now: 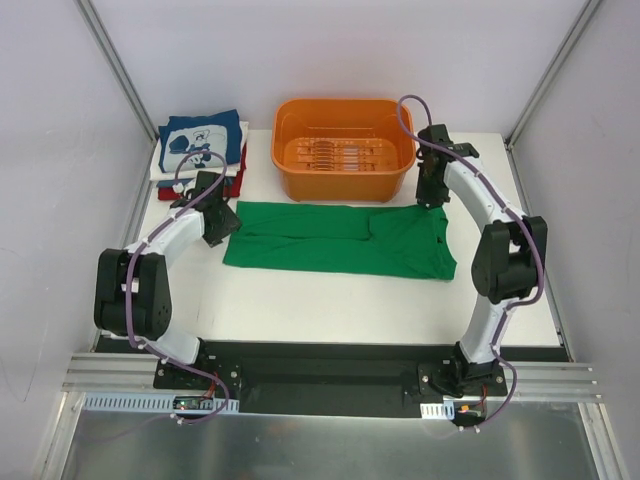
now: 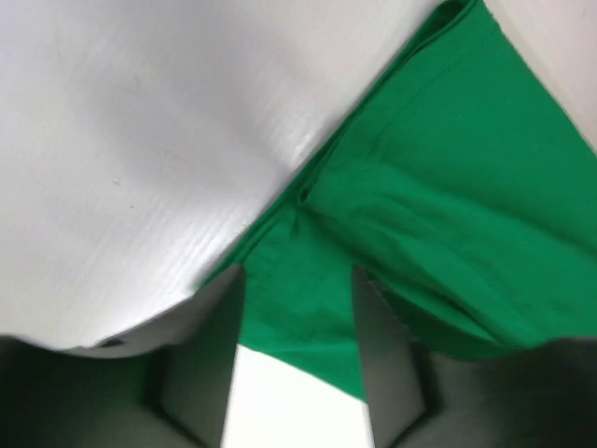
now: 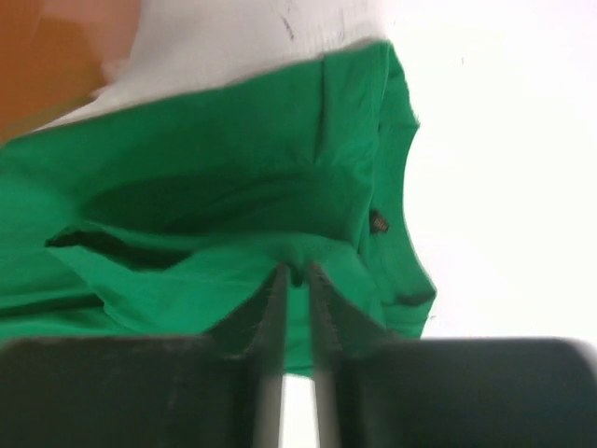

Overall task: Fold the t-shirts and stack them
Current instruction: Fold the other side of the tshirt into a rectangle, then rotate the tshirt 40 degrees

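green t-shirt point(image 1: 340, 240): plain bright green, no print. Folded stack: navy t-shirt point(image 1: 200, 142) on top with a white cartoon print, white t-shirt point(image 1: 158, 172) edge under it, red t-shirt point(image 1: 239, 162) showing at the side. tub point(image 1: 343, 150): orange. worktop point(image 1: 350, 300): white. left arm point(image 1: 170, 240) and right arm point(image 1: 480, 195): white shells, black joints, purple cables. left end effector point(image 2: 297, 327) and right end effector point(image 3: 294, 280): dark grey fingers.

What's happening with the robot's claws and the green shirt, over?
Left claw open, over left end of the green shirt. Right claw nearly shut, above its right end. Shirt flat, a long strip. Orange tub close behind, not blocking.
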Controlling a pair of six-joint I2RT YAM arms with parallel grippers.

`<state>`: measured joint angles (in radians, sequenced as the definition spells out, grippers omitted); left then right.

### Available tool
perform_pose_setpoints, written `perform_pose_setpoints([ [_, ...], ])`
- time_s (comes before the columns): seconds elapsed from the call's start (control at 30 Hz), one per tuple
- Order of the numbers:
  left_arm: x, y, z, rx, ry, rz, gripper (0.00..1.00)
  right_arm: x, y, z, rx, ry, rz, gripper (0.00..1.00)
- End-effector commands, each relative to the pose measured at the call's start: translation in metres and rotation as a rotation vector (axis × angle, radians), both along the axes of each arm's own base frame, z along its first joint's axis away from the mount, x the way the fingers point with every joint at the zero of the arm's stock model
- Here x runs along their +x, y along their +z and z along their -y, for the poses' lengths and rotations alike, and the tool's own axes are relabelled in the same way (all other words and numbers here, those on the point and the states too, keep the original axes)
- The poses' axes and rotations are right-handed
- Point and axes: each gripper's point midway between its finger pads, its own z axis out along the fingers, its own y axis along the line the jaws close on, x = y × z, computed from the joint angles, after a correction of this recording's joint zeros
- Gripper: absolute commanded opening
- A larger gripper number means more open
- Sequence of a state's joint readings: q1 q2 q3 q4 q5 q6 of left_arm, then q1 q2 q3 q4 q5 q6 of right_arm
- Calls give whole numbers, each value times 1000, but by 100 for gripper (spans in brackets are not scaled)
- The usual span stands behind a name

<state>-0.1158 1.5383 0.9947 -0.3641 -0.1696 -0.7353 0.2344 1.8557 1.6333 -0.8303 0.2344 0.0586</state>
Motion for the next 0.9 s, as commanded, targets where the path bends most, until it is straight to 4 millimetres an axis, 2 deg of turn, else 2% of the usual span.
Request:
perform_pose_setpoints([
  [0.0, 16, 19, -4, 17, -11, 52, 67, 14, 8, 3, -15, -6, -4, 32],
  [0.03, 17, 22, -2, 8, -17, 59, 83, 11, 8, 4, -20, -13, -19, 65],
  [0.1, 17, 31, 2, -8, -38, 83, 91, 4, 9, 9, -36, -27, -24, 86],
  [0.13, 13, 32, 7, -33, -56, 84, 99, 0, 9, 10, -37, -35, -28, 97],
  [0.17, 12, 37, 10, -48, -66, 101, 99, -5, 9, 10, -36, -39, -29, 97],
  [0.2, 9, 38, 15, -69, -77, 103, 99, -17, 0, 12, -40, -39, -58, 97],
  [0.27, 2, 38, 30, -126, -121, 111, 99, -27, 7, 8, -1, -51, -21, 97],
  [0.37, -5, 36, 51, -179, -180, 112, 99, -51, -10, -12, 116, -26, -11, 97],
  [0.4, -3, 37, 56, -189, -194, 126, 99, -58, -15, -30, 207, 8, -25, 97],
  [0.43, -2, 37, 63, -203, -211, 128, 99, -65, -29, -37, 247, 12, -35, 97],
  [0.5, 2, 36, 79, -238, -257, 140, 99, -74, -35, -60, 373, 33, -57, 97],
  [0.53, 5, 35, 82, -246, -266, 142, 99, -74, -39, -65, 395, 33, -58, 97],
  [0.57, 4, 27, 87, -260, -280, 118, 99, -79, -50, -67, 399, 25, -89, 97],
  [0.7, 5, 6, 94, -275, -303, 56, 99, -85, -69, -68, 384, 2, -143, 97],
  [0.87, -14, -29, 103, -308, -324, -56, 99, -84, -88, -59, 333, -40, -180, 97],
])
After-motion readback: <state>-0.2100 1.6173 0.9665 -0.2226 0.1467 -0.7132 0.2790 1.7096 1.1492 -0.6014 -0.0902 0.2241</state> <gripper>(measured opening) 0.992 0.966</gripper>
